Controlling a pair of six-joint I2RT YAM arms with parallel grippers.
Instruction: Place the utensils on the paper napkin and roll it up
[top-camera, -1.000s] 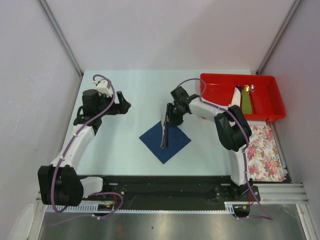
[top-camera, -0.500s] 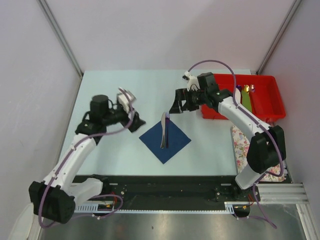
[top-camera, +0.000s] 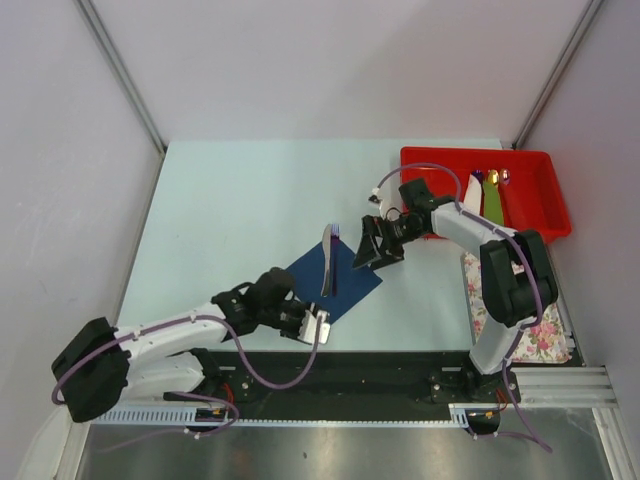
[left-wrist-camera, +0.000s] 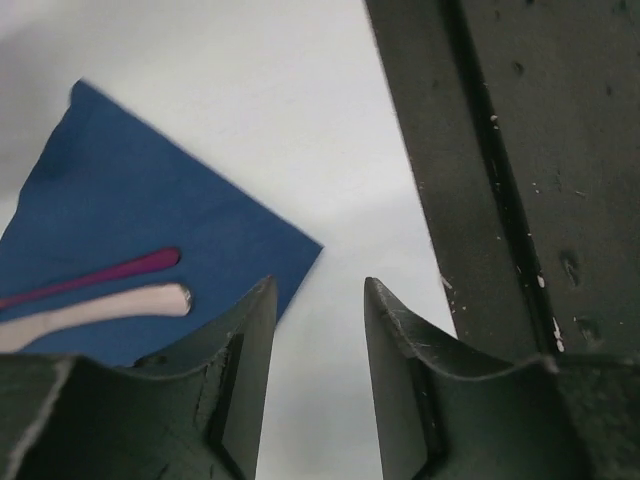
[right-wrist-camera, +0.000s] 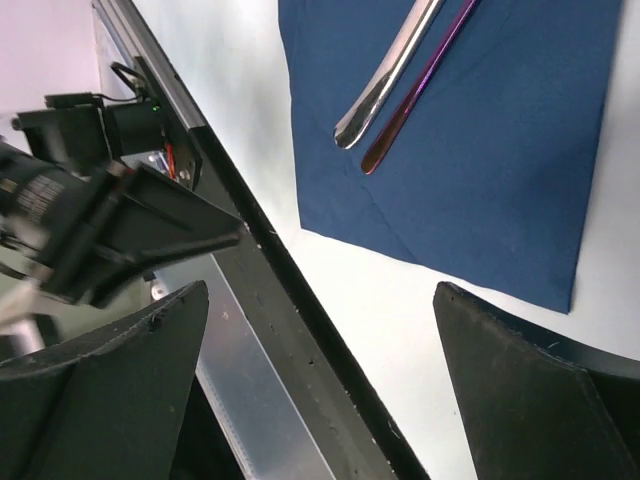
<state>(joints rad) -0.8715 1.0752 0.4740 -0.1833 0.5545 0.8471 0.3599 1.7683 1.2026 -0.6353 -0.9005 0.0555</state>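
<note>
The dark blue paper napkin (top-camera: 335, 285) lies flat as a diamond at the table's middle front. Two slim utensils (top-camera: 330, 262) rest side by side on it; the wrist views show a silver handle (right-wrist-camera: 390, 70) and a purple one (right-wrist-camera: 420, 85). My left gripper (top-camera: 308, 322) sits low at the napkin's near corner, its jaws a narrow gap apart over bare table (left-wrist-camera: 318, 300), the napkin (left-wrist-camera: 120, 220) just to their left. At the napkin's right corner my right gripper (top-camera: 372, 250) hovers, jaws wide open (right-wrist-camera: 318, 295) and empty.
A red tray (top-camera: 440, 155) at the back right holds several more utensils. A pink-flowered white cloth (top-camera: 530, 300) lies in front of the tray. The black rail (top-camera: 330, 365) runs along the table's near edge, close in front of the left gripper.
The right gripper opened wide and moved to the napkin's right corner. The left arm swung from the far left to the napkin's near corner, its jaws narrowing.
</note>
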